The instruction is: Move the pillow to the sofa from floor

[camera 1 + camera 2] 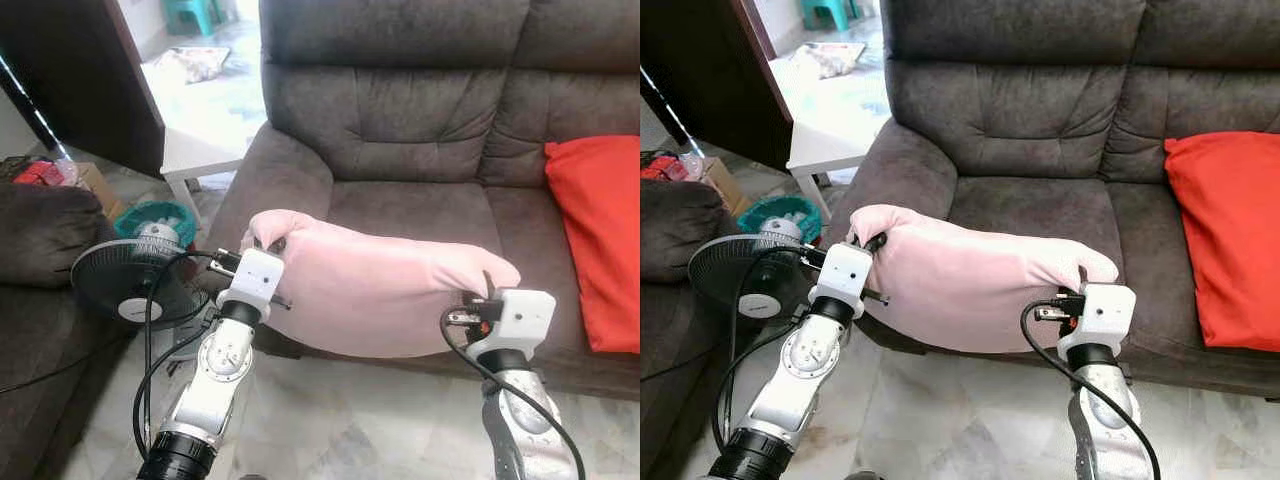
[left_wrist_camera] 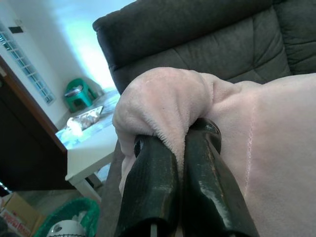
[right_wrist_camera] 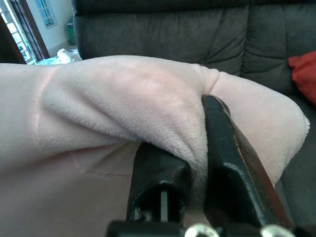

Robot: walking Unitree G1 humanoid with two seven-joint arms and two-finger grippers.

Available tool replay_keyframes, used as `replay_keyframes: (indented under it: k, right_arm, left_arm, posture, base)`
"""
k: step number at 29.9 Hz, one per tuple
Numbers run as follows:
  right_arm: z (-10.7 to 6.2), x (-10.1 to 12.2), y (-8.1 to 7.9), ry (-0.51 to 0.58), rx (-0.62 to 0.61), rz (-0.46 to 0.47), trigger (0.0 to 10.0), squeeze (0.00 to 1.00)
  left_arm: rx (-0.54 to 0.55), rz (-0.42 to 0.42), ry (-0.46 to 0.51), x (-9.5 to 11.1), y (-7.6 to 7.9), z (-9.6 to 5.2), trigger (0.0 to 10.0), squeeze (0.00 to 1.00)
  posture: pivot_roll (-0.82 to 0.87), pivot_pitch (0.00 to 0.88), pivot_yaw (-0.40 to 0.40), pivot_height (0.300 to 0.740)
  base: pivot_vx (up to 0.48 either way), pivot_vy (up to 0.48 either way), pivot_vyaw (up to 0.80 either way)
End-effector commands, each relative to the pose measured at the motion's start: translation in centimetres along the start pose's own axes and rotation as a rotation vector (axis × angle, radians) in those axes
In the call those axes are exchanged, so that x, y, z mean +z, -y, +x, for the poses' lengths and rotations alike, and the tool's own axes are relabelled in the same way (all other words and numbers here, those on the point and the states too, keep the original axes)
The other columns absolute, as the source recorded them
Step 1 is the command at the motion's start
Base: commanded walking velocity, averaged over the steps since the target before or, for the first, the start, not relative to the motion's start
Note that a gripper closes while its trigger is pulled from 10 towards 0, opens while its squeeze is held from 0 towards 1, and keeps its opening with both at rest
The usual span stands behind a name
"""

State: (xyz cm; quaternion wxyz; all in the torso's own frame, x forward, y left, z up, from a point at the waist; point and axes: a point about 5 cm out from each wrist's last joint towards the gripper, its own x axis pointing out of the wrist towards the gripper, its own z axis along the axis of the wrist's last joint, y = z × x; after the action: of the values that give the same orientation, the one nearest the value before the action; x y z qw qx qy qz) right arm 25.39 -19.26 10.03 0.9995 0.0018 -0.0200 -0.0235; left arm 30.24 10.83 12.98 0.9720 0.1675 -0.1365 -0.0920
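A soft pink pillow (image 1: 375, 290) hangs in the air in front of the dark grey sofa (image 1: 400, 110), just before the seat's front edge. My left gripper (image 1: 272, 243) is shut on the pillow's left corner; in the left wrist view its black fingers (image 2: 207, 187) pinch a fold of pink plush (image 2: 163, 98). My right gripper (image 1: 487, 283) is shut on the pillow's right corner, and the right wrist view shows its fingers (image 3: 232, 163) clamped over the pink fabric (image 3: 113, 94).
A red cushion (image 1: 600, 235) leans on the sofa's right seat. A black floor fan (image 1: 125, 280) and a teal basket (image 1: 155, 215) stand at the left beside a second dark couch (image 1: 40, 240). A white side table (image 1: 195, 155) sits by the sofa's armrest.
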Motion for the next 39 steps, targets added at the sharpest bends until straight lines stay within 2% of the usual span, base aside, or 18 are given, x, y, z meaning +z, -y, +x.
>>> replay_keyframes:
  k: [1, 7, 19, 26, 39]
  right_arm:
    - [0.4, 2.1, 0.4, 0.096, -0.010, 0.009, 10.0, 0.00]
    - [0.7, 2.5, 0.5, 0.106, -0.008, 0.001, 10.0, 0.00]
    - [0.9, 3.0, 0.6, 0.124, -0.005, -0.005, 10.0, 0.00]
    - [1.0, 3.8, -0.1, 0.157, 0.037, -0.070, 10.0, 0.00]
    - [1.1, 5.2, 0.0, 0.201, 0.031, -0.062, 10.0, 0.00]
  left_arm:
    - [0.023, 0.029, 0.072, 1.4, -1.0, 0.5, 10.0, 0.00]
    - [0.052, 0.037, 0.099, 1.9, -1.7, 0.7, 10.0, 0.00]
    - [0.054, 0.049, 0.125, 2.5, -2.1, 0.8, 10.0, 0.00]
    - [0.089, 0.056, 0.173, 3.5, -2.7, 1.0, 10.0, 0.00]
    - [0.116, 0.075, 0.202, 4.5, -3.5, 1.0, 10.0, 0.00]
  posture:
    - [0.06, 0.029, 0.036, 0.740]
    - [0.07, 0.036, 0.027, 0.740]
    - [0.07, 0.057, 0.031, 0.740]
    - [0.07, 0.065, 0.032, 0.740]
    - [0.08, 0.070, 0.032, 0.740]
  base:
    - [0.000, 0.000, 0.00]
    - [0.000, 0.000, 0.00]
    - [0.000, 0.000, 0.00]
    - [0.000, 0.000, 0.00]
    - [0.000, 0.000, 0.00]
